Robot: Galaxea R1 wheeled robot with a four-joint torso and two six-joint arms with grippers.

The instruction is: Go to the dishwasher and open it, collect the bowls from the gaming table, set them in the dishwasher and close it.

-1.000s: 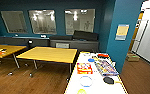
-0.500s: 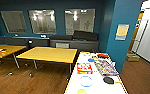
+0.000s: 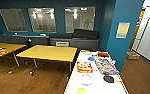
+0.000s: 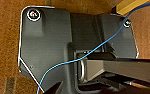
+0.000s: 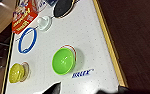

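Right gripper (image 5: 56, 88) hangs above the gaming table (image 5: 91, 45), whether spread or pressed together I cannot tell. Just beyond it sits a green bowl (image 5: 63, 60); a yellow-green bowl (image 5: 16, 72) lies off to one side, a flat blue ring (image 5: 27, 40) and a black paddle (image 5: 63, 7) farther out.

Arms lowered, wrists angled downward.
Left wrist plate (image 4: 66, 45) spread broad and dark across the middle of the left wrist view, jointed bar (image 4: 121, 67) reaching in from lower right, blue cable (image 4: 91, 51) looped over both. Dark gripper tip (image 5: 53, 89) poking in at bottom edge of right wrist view; finger spacing unreadable on either side.
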